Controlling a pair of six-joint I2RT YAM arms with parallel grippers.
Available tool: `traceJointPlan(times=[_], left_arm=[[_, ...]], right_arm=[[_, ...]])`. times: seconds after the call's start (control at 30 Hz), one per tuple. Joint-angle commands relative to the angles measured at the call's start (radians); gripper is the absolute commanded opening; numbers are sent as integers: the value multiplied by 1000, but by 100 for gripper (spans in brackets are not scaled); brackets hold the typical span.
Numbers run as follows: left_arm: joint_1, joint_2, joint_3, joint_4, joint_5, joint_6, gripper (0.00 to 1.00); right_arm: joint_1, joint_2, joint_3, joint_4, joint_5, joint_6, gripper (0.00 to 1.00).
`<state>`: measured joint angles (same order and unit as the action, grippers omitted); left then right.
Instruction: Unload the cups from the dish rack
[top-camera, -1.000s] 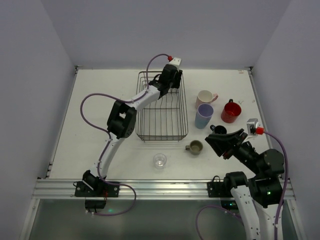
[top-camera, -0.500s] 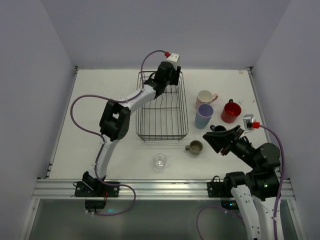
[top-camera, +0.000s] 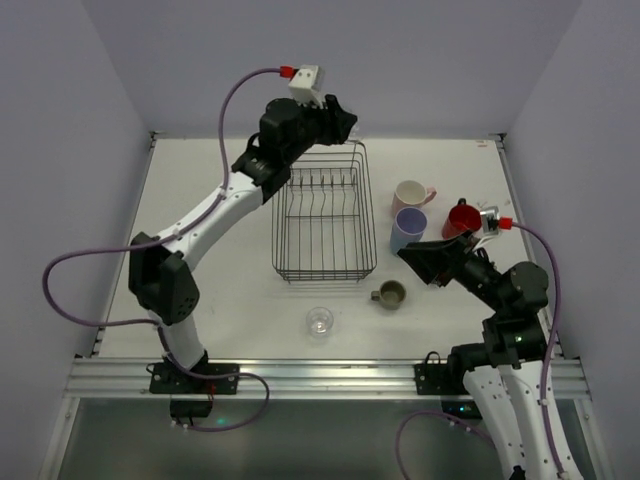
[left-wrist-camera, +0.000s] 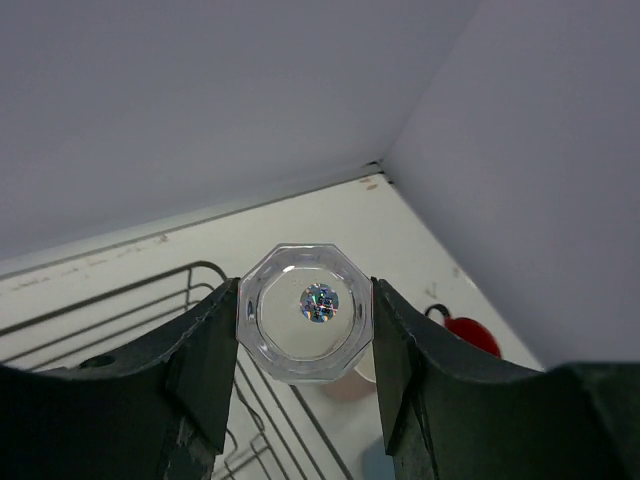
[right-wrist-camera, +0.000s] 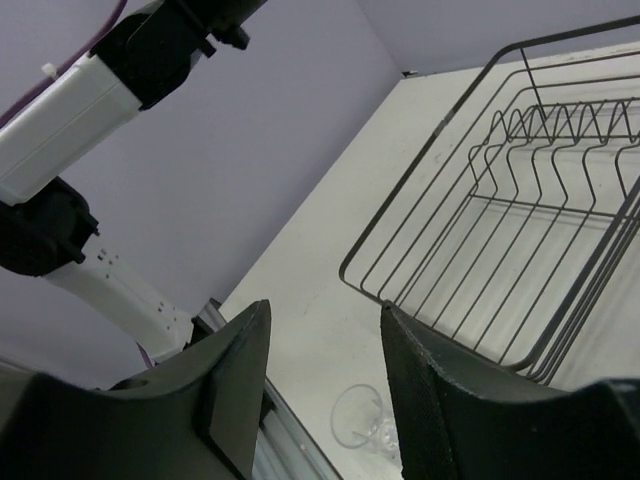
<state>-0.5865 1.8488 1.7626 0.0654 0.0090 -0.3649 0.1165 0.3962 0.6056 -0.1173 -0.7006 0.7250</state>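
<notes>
My left gripper (top-camera: 340, 120) is raised above the far end of the dish rack (top-camera: 322, 215) and is shut on a clear glass tumbler (left-wrist-camera: 305, 312), seen bottom-on between its fingers. The wire rack looks empty in the top view. On the table right of it stand a pink mug (top-camera: 410, 193), a lavender tumbler (top-camera: 408, 230), a red mug (top-camera: 462, 222) and an olive-green mug (top-camera: 390, 293). A second clear glass (top-camera: 319, 320) stands in front of the rack. My right gripper (top-camera: 412, 258) is open and empty, hovering beside the lavender tumbler. No dark blue cup shows.
The right wrist view shows the rack's near corner (right-wrist-camera: 400, 250), the clear glass (right-wrist-camera: 365, 420) near the table's front rail, and the raised left arm (right-wrist-camera: 90, 90). Walls close the table on three sides.
My left arm has lifted up and back from the rack's far end, carrying the clear glass. My right arm has shifted a little toward the far wall and to the left.
</notes>
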Motion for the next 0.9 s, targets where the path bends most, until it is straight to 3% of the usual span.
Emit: traceJointPlan(times=[0.0,0.13,0.17,0.27,0.4,0.6,0.87], left_arm=[[10,-161,-129,99,141,-167,11],[11,-391,-383,172,223,-358,10],[11,-431,-425,189,241,-390,9],[10,-594,-610,255,252,-521,8],[8,-843,-877,365,223,-649,7],[7,-1057,-1073,378,200,-750,7],[5,-1146,-1181,401,189,-767,6]], right_arm=[[14,38,-30,243,-31,131,52],[104,105,-49,386,8,175,58],[177,130,-40,405,28,160,60],[340,191,25,400,134,64,66],[437,278,62,482,176,60,70],[509,427,118,570,196,68,73],[681,602,233,568,254,15,73]])
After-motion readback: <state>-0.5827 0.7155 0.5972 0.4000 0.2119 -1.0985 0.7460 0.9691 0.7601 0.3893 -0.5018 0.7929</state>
